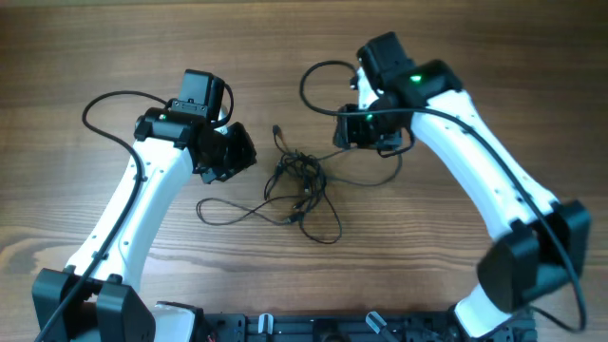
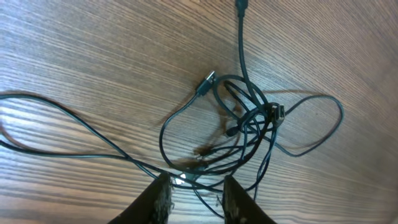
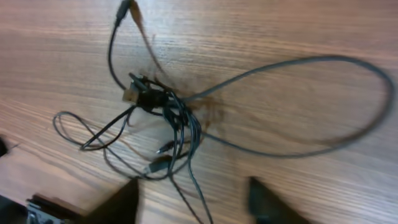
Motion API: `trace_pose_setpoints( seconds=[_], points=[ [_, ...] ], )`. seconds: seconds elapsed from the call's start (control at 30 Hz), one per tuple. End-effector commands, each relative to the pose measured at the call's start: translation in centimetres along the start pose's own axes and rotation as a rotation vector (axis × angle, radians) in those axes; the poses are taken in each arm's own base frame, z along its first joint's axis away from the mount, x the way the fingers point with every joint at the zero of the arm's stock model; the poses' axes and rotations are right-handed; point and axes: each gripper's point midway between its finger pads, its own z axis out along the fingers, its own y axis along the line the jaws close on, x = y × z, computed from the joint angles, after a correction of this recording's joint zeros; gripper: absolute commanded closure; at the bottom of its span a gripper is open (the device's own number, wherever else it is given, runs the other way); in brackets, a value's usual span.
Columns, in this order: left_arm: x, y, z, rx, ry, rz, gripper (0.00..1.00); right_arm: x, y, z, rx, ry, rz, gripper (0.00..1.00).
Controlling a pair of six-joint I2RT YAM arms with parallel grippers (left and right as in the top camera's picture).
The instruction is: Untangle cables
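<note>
Overhead: thin dark grey-black cables lie knotted on the wooden table. Left gripper narrowly parted, right gripper wide, both empty. I'd pinch one loose plug end, pulling gently.

A knot of thin dark cables lay at the centre of the wooden surface. One strand ran up from it to a small plug end. A flat loop reached out to the lower left, another dropped toward the bottom, and a further loop stretched right, below the right end effector in the frame. The left end effector sat just left of the knot, apart from the cords. The white left arm and right arm came in from the bottom corners, each trailing thicker black wires in a loop. How the jaws stood could not be made out from above.
</note>
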Motion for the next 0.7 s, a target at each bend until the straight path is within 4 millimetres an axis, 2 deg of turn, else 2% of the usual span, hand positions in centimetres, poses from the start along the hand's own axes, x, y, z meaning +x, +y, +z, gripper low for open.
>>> trace_pose_setpoints(
  seconds=[0.0,0.07,0.23,0.33,0.43,0.67],
  points=[
    [-0.4,0.4,0.1,-0.018,-0.012,-0.009,0.65,1.7,1.2,4.9,-0.066,0.127,-0.092,0.69],
    [-0.4,0.4,0.1,-0.018,-0.012,-0.009,0.63,1.7,1.3,6.8,-0.062,0.147,-0.102,0.83],
    [-0.4,0.4,0.1,-0.019,-0.012,-0.009,0.6,1.9,1.8,9.8,-0.041,0.166,-0.129,0.9],
    [-0.4,0.4,0.1,-0.018,-0.012,-0.009,0.6,1.6,0.9,10.5,0.037,0.148,-0.107,0.86],
    [-0.4,0.4,0.1,-0.018,-0.012,-0.009,0.6,1.9,0.6,10.9,0.065,0.141,-0.11,0.72],
    [-0.4,0.4,0.1,-0.018,-0.012,-0.009,0.59,2.3,0.4,11.9,0.059,0.139,-0.115,0.73]
  ],
)
